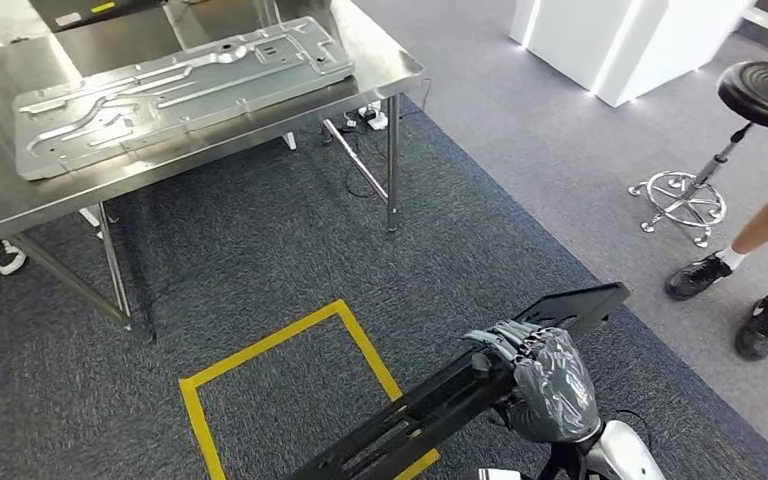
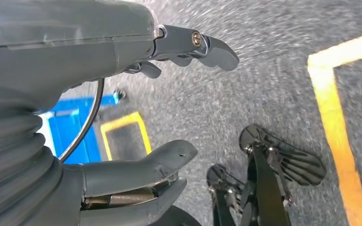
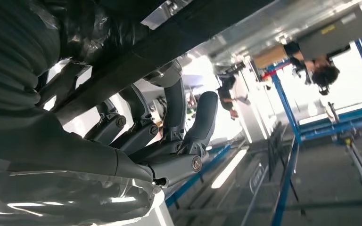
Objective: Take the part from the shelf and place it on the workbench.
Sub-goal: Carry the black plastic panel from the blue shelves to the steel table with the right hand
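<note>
Head view: steel workbench (image 1: 380,75) at upper left carries a stamped metal panel (image 1: 175,90). Left hand (image 2: 136,113) hangs over carpet, fingers apart, holding nothing. Long black part (image 1: 460,395) at lower right lies across the right hand (image 1: 545,385), whose fingers (image 3: 169,117) curl around it.

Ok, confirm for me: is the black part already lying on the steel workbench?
No. The right hand holds the black part above the carpet, away from the workbench.
</note>
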Controlling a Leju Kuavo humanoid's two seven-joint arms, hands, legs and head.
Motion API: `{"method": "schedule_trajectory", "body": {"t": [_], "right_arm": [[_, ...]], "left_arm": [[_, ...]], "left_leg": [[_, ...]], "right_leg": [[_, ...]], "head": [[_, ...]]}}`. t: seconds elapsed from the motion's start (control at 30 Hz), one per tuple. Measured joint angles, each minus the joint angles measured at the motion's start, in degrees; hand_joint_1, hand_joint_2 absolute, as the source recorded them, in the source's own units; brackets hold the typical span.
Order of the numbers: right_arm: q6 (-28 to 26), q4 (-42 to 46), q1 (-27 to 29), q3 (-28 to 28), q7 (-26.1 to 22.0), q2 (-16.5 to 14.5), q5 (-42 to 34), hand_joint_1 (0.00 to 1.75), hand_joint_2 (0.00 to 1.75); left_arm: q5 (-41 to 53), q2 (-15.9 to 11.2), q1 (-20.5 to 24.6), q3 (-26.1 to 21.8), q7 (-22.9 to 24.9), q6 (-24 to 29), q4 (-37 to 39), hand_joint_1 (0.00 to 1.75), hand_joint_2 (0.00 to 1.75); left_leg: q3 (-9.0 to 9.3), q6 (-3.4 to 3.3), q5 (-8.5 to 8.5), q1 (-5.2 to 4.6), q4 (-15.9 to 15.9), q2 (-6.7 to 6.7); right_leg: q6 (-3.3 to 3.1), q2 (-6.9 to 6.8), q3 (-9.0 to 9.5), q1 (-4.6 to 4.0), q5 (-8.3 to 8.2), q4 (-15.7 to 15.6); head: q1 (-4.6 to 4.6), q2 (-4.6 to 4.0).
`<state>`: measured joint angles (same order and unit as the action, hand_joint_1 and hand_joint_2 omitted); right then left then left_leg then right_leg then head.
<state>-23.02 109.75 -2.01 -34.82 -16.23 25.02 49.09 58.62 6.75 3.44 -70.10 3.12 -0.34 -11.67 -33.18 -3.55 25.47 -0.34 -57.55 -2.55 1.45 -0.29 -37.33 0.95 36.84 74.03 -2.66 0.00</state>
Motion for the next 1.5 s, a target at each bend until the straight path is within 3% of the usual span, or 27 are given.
{"method": "schedule_trajectory", "body": {"t": [0.07, 0.13, 0.2, 0.33, 0.47, 0.53, 0.6, 0.67, 0.73, 0.8, 0.83, 0.9, 0.97, 1.0, 1.03, 1.07, 1.13, 1.2, 1.27, 1.33, 1.4, 1.47, 1.5], "right_arm": [[-0.6, 1.0, 1.9, 1.7, -0.1, 1.3, 0.1, 1.75, 1.75], [-0.7, 2.1, 3.1, 3.3, -0.1, 2.5, 0.2, 1.75, 1.75], [-0.6, 3.0, 4.1, 4.5, 0.0, 3.6, 0.4, 1.75, 1.75], [-0.6, 4.3, 4.6, 6.0, 0.0, 4.4, 0.5, 1.75, 1.75], [-0.6, 4.4, 4.6, 6.1, 0.0, 4.4, 0.5, 1.75, 1.75], [-0.6, 4.8, 4.8, 6.6, 0.0, 4.7, 0.5, 1.75, 1.75], [-0.6, 5.3, 5.2, 7.2, 0.0, 5.1, 0.6, 1.75, 1.75], [-0.6, 5.6, 5.4, 7.7, 0.0, 5.3, 0.6, 1.75, 1.75], [-0.5, 5.9, 5.5, 8.1, -0.1, 5.4, 0.2, 1.75, 1.75], [-0.2, 6.0, 5.5, 8.7, -0.2, 5.5, -0.9, 1.75, 1.75], [0.0, 6.1, 5.4, 9.2, -0.3, 5.6, -1.6, 1.75, 1.75], [0.4, 6.3, 5.5, 10.5, -0.7, 5.8, -2.5, 1.75, 1.75], [0.7, 6.4, 5.7, 11.8, -1.0, 5.9, -2.9, 1.75, 1.75], [0.9, 6.4, 5.9, 12.3, -1.1, 5.9, -2.9, 1.75, 1.75], [1.2, 6.3, 6.0, 12.6, -1.3, 5.9, -2.9, 1.75, 1.75], [1.6, 6.3, 6.2, 13.0, -1.5, 5.8, -2.8, 1.75, 1.75], [2.4, 6.2, 6.2, 13.7, -1.9, 5.6, -2.8, 1.75, 1.75], [3.3, 6.1, 6.0, 14.4, -2.2, 5.4, -3.3, 1.75, 1.75], [4.1, 5.7, 5.6, 14.9, -2.6, 5.2, -4.2, 1.75, 1.75], [5.0, 5.4, 4.6, 15.4, -2.9, 5.1, -4.9, 1.75, 1.75], [5.5, 5.3, 3.7, 15.9, -3.0, 5.0, -5.4, 1.75, 1.75], [5.7, 5.2, 3.4, 16.4, -3.0, 4.9, -5.6, 1.75, 1.75], [5.6, 5.2, 3.4, 16.7, -3.0, 4.9, -5.7, 1.75, 1.75]], "left_arm": [[0.0, 0.3, -0.2, -0.3, 0.6, 0.3, 0.0, 0.0, 1.75], [0.0, 0.5, -0.1, -0.5, 0.4, 0.3, 0.0, 0.0, 1.75], [0.0, 0.7, 0.0, -0.6, 0.0, 0.3, 0.0, 0.0, 1.75], [0.0, 1.0, -0.2, -0.7, -0.6, 0.2, 0.0, 0.0, 1.75], [0.0, 1.0, -0.2, -0.7, -0.6, 0.2, 0.0, 0.0, 1.75], [0.0, 1.2, 0.0, -0.7, -0.6, 0.1, 0.0, 0.0, 1.75], [0.0, 1.5, 0.1, -0.7, -0.7, 0.1, 0.0, 0.0, 1.75], [0.0, 1.5, 0.1, -0.7, -0.7, 0.1, 0.0, 0.0, 1.75], [0.2, 1.5, 0.2, -0.7, -0.7, -0.1, 0.0, 0.0, 1.75], [0.7, 1.5, 0.3, -0.7, -1.0, -0.5, 0.0, 0.0, 1.75], [1.0, 1.6, 0.1, -0.7, -1.2, -0.7, 0.0, 0.0, 1.75], [1.4, 1.8, 0.0, -0.6, -1.9, -1.0, 0.0, 0.0, 1.75], [1.8, 2.0, 0.2, -0.4, -2.5, -1.1, 0.0, 0.0, 1.75], [2.1, 2.1, 0.3, -0.4, -2.6, -1.1, 0.0, 0.0, 1.75], [2.4, 2.2, 0.4, -0.3, -2.7, -1.1, 0.0, 0.0, 1.75], [2.7, 2.4, 0.4, -0.2, -2.6, -1.1, 0.0, 0.0, 1.75], [3.1, 2.8, 0.3, 0.0, -2.2, -1.1, 0.0, 0.0, 1.75], [3.2, 3.0, 0.3, 0.2, -1.7, -1.1, 0.0, 0.0, 1.75], [3.3, 3.1, 0.3, 0.3, -1.1, -1.1, 0.0, 0.0, 1.75], [3.5, 3.0, 0.2, 0.5, -0.6, -1.2, 0.0, 0.0, 1.75], [3.8, 2.9, 0.1, 0.7, -0.3, -1.5, 0.0, 0.0, 1.75], [3.8, 3.0, 0.3, 0.8, -0.1, -1.8, 0.0, 0.0, 1.75], [3.8, 3.0, 0.4, 0.8, -0.1, -1.9, 0.0, 0.0, 1.75]], "left_leg": [[0.12, 0.42, 0.61, 0.22, -0.8, -1.66], [-0.29, 1.05, 1.4, 0.35, -2.1, -3.05], [-1.13, 1.68, 1.71, 0.38, -3.0, -4.29], [-1.73, 2.39, 1.65, 0.55, -3.0, -5.77], [-1.71, 2.43, 1.74, 0.56, -3.1, -5.57], [-3.35, 2.85, 3.76, 0.46, -6.7, -1.94], [-6.99, 3.37, 6.69, 0.51, -13.8, 1.83], [-5.61, 2.35, 4.3, -0.04, -10.4, 4.67], [-2.1, 0.99, 1.06, -0.96, -3.1, 7.04], [-1.82, 0.54, 1.05, -1.19, -2.4, 6.1], [-1.39, 0.35, 0.8, -1.01, -1.7, 5.33], [-0.23, -0.02, 0.29, -0.49, -0.3, 3.91], [0.21, -0.25, 0.14, -0.17, 0.2, 2.51], [0.21, -0.3, 0.21, -0.16, 0.2, 1.7], [0.24, -0.3, 0.32, -0.16, 0.1, 0.84], [0.29, -0.23, 0.46, -0.13, -0.1, -0.06], [0.43, 0.15, 0.98, 0.0, -0.9, -1.82], [0.01, 0.74, 1.63, 0.02, -1.9, -3.34], [-0.78, 1.32, 1.82, 0.09, -2.6, -4.69], [-1.23, 1.79, 1.78, 0.27, -2.7, -5.61], [-2.24, 2.38, 2.88, 0.16, -4.8, -3.23], [-5.41, 3.0, 5.64, 0.22, -10.9, 0.59], [-7.46, 3.21, 6.96, 0.38, -14.5, 1.55]], "right_leg": [[0.46, 0.61, 1.09, 0.37, -4.34, -4.6], [0.71, 3.22, 3.24, 0.87, -7.25, -10.6], [0.3, 4.89, 3.82, 0.93, -7.24, -12.5], [-0.85, 3.31, 4.17, 1.07, -7.37, -13.0], [-0.99, 3.07, 4.23, 1.19, -7.41, -13.1], [-1.43, 1.9, 4.58, 1.0, -7.31, -13.3], [-1.95, -0.45, 5.06, 0.65, -6.97, -13.5], [-1.89, -3.47, 5.95, 0.17, -6.21, -13.6], [-1.46, -5.84, 6.83, -0.2, -5.65, -13.9], [-0.91, -7.2, 7.45, -0.32, -5.59, -14.6], [-0.62, -7.11, 7.94, -0.27, -5.4, -14.7], [-0.15, -4.34, 7.51, -0.18, -3.97, -12.7], [0.03, -0.94, 4.05, -0.05, -1.14, -6.3], [0.11, -0.33, 1.9, -0.04, -0.03, -2.9], [0.23, -0.16, 0.34, -0.01, 0.11, -0.8], [0.36, -0.08, -0.29, 0.07, -0.91, -0.7], [0.61, 0.77, 1.24, 0.43, -5.34, -5.8], [0.65, 3.56, 3.43, 0.9, -7.85, -11.4], [0.26, 5.06, 4.02, 0.93, -7.57, -12.9], [-0.4, 3.83, 4.22, 0.91, -7.51, -13.2], [-1.11, 2.29, 4.71, 1.06, -7.39, -13.5], [-1.64, 0.53, 5.16, 0.9, -7.1, -13.6], [-1.77, -0.39, 5.3, 0.75, -6.94, -13.7]], "head": [[0.0, 0.0], [-0.01, 0.0], [-0.02, 0.0], [0.01, 0.0], [0.0, 0.0], [-0.05, 0.0], [-0.11, 0.0], [-0.1, 0.0], [-0.09, 0.0], [-0.09, 0.0], [-0.08, 0.0], [-0.03, 0.0], [0.02, 0.0], [0.02, 0.0], [0.03, 0.0], [0.02, 0.0], [0.03, 0.0], [0.01, 0.0], [0.0, 0.0], [0.03, 0.0], [-0.12, -0.01], [-0.27, -0.01], [-0.28, 0.0]]}}
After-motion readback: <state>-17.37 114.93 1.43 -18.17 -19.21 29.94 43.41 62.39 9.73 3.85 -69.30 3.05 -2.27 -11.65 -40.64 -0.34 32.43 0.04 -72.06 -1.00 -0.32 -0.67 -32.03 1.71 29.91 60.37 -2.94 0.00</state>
